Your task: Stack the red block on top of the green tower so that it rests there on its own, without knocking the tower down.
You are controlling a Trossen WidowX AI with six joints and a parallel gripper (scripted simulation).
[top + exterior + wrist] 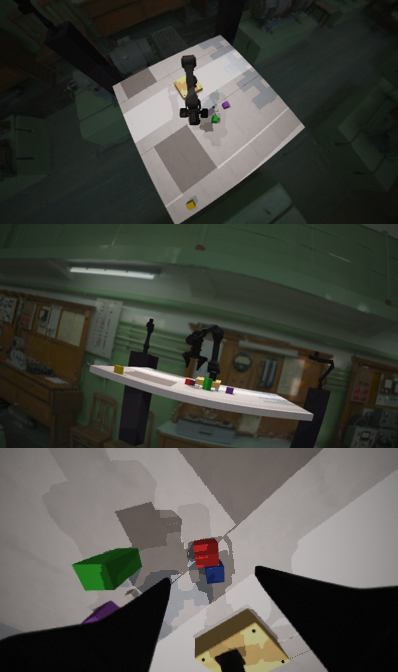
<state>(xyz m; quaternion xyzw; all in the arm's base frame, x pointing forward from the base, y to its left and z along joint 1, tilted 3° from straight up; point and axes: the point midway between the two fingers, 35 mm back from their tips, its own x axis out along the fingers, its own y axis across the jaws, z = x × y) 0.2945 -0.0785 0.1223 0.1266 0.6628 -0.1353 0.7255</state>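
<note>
The red block (189, 381) (206, 553) lies on the table, next to a small blue block (215, 573). The arm hides both in the top view. The green tower (214, 119) (207, 384) (107, 570) stands upright to one side of the red block, with nothing on top. My gripper (193, 368) (212, 575) is open and empty. It hangs well above the table, pointing down, over the red and blue blocks; in the wrist view these show between its fingertips. The green tower is outside the left finger there.
A purple block (226, 105) (229, 390) (101, 612) lies near the green tower. A yellow block (190, 204) (119, 369) lies near the table's far corner. The yellow base plate (181, 88) (267, 640) is under the arm. Small bits lie between the purple block and the tower.
</note>
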